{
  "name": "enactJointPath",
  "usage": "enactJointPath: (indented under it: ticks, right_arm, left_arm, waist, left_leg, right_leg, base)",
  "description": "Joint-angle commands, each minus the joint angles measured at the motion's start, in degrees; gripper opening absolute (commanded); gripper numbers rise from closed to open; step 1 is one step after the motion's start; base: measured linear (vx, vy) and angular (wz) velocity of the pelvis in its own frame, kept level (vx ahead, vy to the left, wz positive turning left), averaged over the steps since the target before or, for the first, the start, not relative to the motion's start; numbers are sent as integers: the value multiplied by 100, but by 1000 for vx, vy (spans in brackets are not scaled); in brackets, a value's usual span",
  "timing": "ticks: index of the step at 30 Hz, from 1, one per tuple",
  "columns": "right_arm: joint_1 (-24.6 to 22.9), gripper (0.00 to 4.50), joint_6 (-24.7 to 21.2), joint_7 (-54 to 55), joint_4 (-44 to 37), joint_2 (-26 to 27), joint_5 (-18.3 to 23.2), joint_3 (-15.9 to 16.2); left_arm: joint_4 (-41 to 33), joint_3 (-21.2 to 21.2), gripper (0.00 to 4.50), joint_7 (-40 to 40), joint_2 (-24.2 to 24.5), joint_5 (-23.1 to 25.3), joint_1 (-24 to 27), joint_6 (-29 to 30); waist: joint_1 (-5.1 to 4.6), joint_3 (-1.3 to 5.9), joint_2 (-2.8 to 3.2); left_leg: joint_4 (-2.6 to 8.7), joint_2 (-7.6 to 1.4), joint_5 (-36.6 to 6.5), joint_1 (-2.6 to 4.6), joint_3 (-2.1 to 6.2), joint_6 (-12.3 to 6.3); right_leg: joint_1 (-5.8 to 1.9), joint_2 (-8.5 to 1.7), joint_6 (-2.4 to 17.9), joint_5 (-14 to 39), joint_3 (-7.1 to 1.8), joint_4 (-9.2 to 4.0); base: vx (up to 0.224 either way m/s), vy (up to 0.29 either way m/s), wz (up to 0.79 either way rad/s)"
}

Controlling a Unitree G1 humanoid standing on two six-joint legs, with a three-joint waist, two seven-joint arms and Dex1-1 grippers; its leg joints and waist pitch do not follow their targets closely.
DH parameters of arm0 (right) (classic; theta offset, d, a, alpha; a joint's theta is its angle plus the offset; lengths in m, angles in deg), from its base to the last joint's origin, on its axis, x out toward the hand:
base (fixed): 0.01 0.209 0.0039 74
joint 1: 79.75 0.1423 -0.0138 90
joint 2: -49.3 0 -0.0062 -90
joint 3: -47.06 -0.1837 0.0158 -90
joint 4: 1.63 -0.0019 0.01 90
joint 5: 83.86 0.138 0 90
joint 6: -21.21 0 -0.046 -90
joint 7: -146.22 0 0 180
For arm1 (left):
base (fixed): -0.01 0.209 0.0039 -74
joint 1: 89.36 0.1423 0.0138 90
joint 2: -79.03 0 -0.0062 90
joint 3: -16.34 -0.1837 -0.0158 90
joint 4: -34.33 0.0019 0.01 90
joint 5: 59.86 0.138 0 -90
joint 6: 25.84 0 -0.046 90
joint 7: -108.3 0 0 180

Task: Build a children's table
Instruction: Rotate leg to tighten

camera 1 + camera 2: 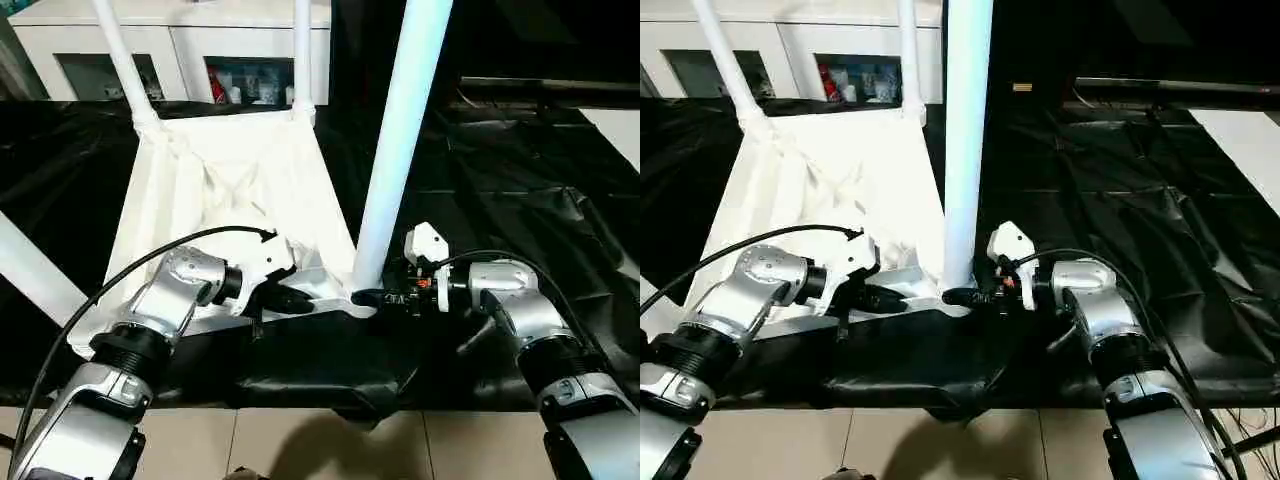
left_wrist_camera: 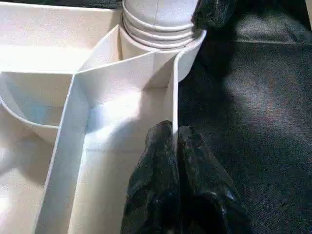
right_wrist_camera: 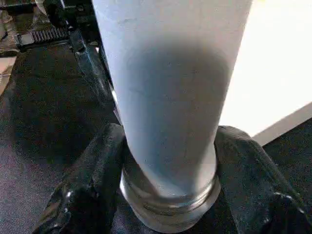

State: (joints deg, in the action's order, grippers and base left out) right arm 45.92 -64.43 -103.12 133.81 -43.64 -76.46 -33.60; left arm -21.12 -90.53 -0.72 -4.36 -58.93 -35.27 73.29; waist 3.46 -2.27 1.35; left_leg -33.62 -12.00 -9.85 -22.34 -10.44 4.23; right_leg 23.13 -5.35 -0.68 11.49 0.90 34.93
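The tabletop [image 1: 235, 185] lies upside down on a black sheet [image 1: 500, 190], its white plastic underside up — thin ribs cross it and run out to a round socket at each corner. Four legs rise from those sockets: two thin-looking ones at the far corners, the far-left leg [image 1: 125, 60] and the far-right leg [image 1: 302, 50], a near-left leg [image 1: 35, 275] slanting out at the left edge, and the near-right leg [image 1: 400, 140], a long pale tube standing almost upright, narrowing toward its ringed base. In the left wrist view that ringed base sits in the corner socket [image 2: 187, 53], where two ribs meet. The left gripper [image 1: 290, 297] is clenched on the near rim of the tabletop, its fingers [image 2: 161, 161] pressed together over the thin white wall just beside that socket. The right gripper [image 1: 372, 297] reaches in from the other side — its fingers [image 3: 92, 180] lie on either side of the near-right leg's base, close against the tube, grasping it low down. Behind the tabletop stands a white cabinet [image 1: 190, 45] with glass doors.
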Motion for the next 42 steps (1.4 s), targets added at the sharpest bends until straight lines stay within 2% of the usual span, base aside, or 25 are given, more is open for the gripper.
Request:
enactJointPath:
  ticks: [1, 3, 5, 7, 8, 9, 10, 11, 13, 15, 16, 17, 18, 21, 26, 27, 28, 31, 32, 34, 37, 39, 42]
  right_arm:
    - [-12, 247, -50, -187, 17, 21, -50, 100]
    - [-38, 246, -55, -144, 23, 53, -58, 82]
    - [-32, 245, -51, 364, 198, 166, -127, -21]
    - [59, 245, -37, 1482, 610, 402, -192, -288]
    - [59, 245, -37, 1482, 610, 402, -192, -288]
    - [85, 245, -72, 1813, 728, 484, -167, -389]
    - [98, 245, -105, 2051, 810, 550, -135, -469]
    - [102, 245, -179, 2483, 922, 697, -62, -612]
    - [101, 245, -269, 3039, 1044, 894, 24, -789]
    - [149, 240, -384, 3828, 1175, 1164, 128, -1022]
    - [149, 240, -384, 3828, 1175, 1164, 128, -1022]
    - [253, 237, -426, 4681, 1363, 1406, 177, -1244]
    - [341, 236, -376, 5159, 1484, 1557, 131, -1304]
    - [448, 236, -291, 5412, 1558, 1726, 18, -1232]
    - [465, 236, -58, 5035, 1460, 1764, -118, -1095]
    - [396, 236, 79, 4519, 1272, 1690, -117, -1004]
    - [357, 291, 124, 4252, 1171, 1640, -96, -964]
    - [279, 307, 60, 3546, 889, 1394, -18, -853]
    - [279, 307, 60, 3546, 889, 1394, -18, -853]
    - [218, 344, 21, 2772, 639, 986, -62, -631]
    - [121, 351, 29, 2145, 399, 656, -120, -435]
    - [-96, 351, -41, 1244, -60, 277, -90, -235]
    - [-205, 351, -58, 804, -288, 97, -83, -128]
  left_arm:
    - [-139, -90, 0, 93, -6, -13, 31, 44]
    - [-151, -79, 0, 59, -19, -15, 41, 53]
    - [-28, 14, 0, -263, -149, -5, 8, 68]
    - [290, 177, 0, -935, -396, 68, -130, 114]
    - [290, 177, 0, -935, -396, 68, -130, 114]
    - [418, 233, 0, -1222, -488, 109, -198, 157]
    - [526, 283, 0, -1458, -570, 134, -256, 192]
    - [731, 399, 0, -1913, -756, 138, -377, 308]
    - [991, 547, 0, -2467, -1000, 125, -534, 451]
    - [1260, 682, 0, -3032, -1279, 97, -701, 520]
    - [1260, 682, 0, -3032, -1279, 97, -701, 520]
    - [1523, 739, 0, -3532, -1484, 139, -839, 488]
    - [1687, 746, 0, -3815, -1587, 192, -916, 432]
    - [1811, 707, 0, -3961, -1675, 266, -979, 407]
    - [1840, 570, 0, -3769, -1676, 365, -985, 382]
    - [1779, 426, 0, -3462, -1593, 422, -941, 384]
    - [1752, 371, 0, -3324, -1551, 432, -917, 385]
    - [1572, 196, 0, -2797, -1373, 433, -801, 362]
    - [1572, 196, 0, -2797, -1373, 433, -801, 362]
    - [1311, 4, 0, -2179, -1133, 430, -652, 232]
    - [1108, -55, 0, -1814, -968, 385, -554, 303]
    - [785, -221, 0, -1035, -731, 271, -358, 108]
    - [478, -325, 0, -398, -555, 97, -171, -115]
  waist:
    - [-11, 363, -34]
    - [-10, 367, -39]
    - [-21, 361, -43]
    - [-56, 326, -51]
    - [-72, 318, -49]
    - [-96, 314, -64]
    - [-96, 314, -64]
    - [-134, 309, -53]
    - [-153, 323, -64]
    - [-161, 332, -43]
    - [-161, 332, -43]
    - [-171, 338, -37]
    - [-163, 347, -36]
    - [-167, 352, -20]
    - [-155, 354, -33]
    - [-150, 346, -47]
    - [-148, 346, -49]
    - [-140, 353, -48]
    - [-157, 349, -51]
    - [-177, 354, -45]
    - [-173, 361, -44]
    - [-131, 347, -58]
    - [-115, 335, -57]
  left_leg:
    - [353, -71, -954, 127, -48, -468]
    - [344, -66, -891, 121, -50, -489]
    - [346, -64, -880, 116, -53, -488]
    - [377, -54, -1113, 116, -47, -366]
    - [400, -50, -1377, 150, -35, -234]
    - [414, -47, -1474, 142, -27, -150]
    - [414, -47, -1474, 142, -27, -150]
    - [418, -40, -1547, 153, -30, -71]
    - [417, -30, -1485, 136, -20, -54]
    - [404, -23, -1346, 119, -23, -113]
    - [404, -23, -1346, 119, -23, -113]
    - [398, -14, -1247, 119, -26, -142]
    - [400, -14, -1223, 124, -17, -113]
    - [404, -14, -1258, 116, -15, -135]
    - [395, -15, -1271, 107, -21, -231]
    - [401, -20, -1330, 111, -24, -268]
    - [395, -21, -1308, 100, -26, -306]
    - [386, -25, -1208, 90, -20, -393]
    - [391, -25, -1125, 60, -10, -414]
    - [386, -33, -1135, 71, -5, -434]
    - [359, -43, -1089, 94, -23, -535]
    - [355, -57, -1052, 93, -33, -596]
    - [369, -77, -1140, 100, -45, -577]
  right_leg:
    - [-268, -128, 1658, 53, -42, -305]
    - [-273, -126, 1668, -44, -43, -295]
    - [-267, -130, 1673, -30, -45, -299]
    - [-247, -141, 1620, 373, -53, -343]
    - [-235, -153, 1524, 856, -57, -392]
    - [-240, -154, 1416, 1115, -67, -413]
    - [-240, -154, 1416, 1115, -67, -413]
    - [-211, -140, 1339, 1236, -74, -435]
    - [-233, -144, 1317, 1165, -75, -431]
    - [-228, -142, 1326, 962, -79, -422]
    - [-228, -142, 1326, 962, -79, -422]
    - [-224, -130, 1323, 810, -73, -426]
    - [-235, -135, 1330, 781, -64, -421]
    - [-237, -133, 1319, 723, -54, -429]
    - [-255, -136, 1333, 561, -52, -421]
    - [-251, -139, 1340, 644, -50, -439]
    - [-263, -142, 1339, 608, -55, -431]
    - [-279, -140, 1381, 443, -51, -409]
    - [-301, -142, 1398, 325, -47, -389]
    - [-307, -140, 1446, 283, -38, -391]
    - [-298, -133, 1575, 127, -43, -379]
    - [-302, -129, 1610, 92, -45, -365]
    - [-279, -123, 1663, 224, -39, -362]
  base:
    - [0, 0, 0]
    - [0, 0, 0]
    - [0, 0, 0]
    - [0, 0, 0]
    - [0, 0, 0]
    - [0, 0, 0]
    - [0, 0, 0]
    - [0, 0, 0]
    - [0, 0, 0]
    - [0, 0, 0]
    - [0, 0, 0]
    - [0, 0, 0]
    - [0, 0, 0]
    - [0, 0, 0]
    - [0, 0, 0]
    - [0, 0, 0]
    - [0, 0, 0]
    - [0, 0, 0]
    - [0, 0, 0]
    - [0, 0, 0]
    - [0, 0, 0]
    - [0, 0, 0]
    - [0, 0, 0]
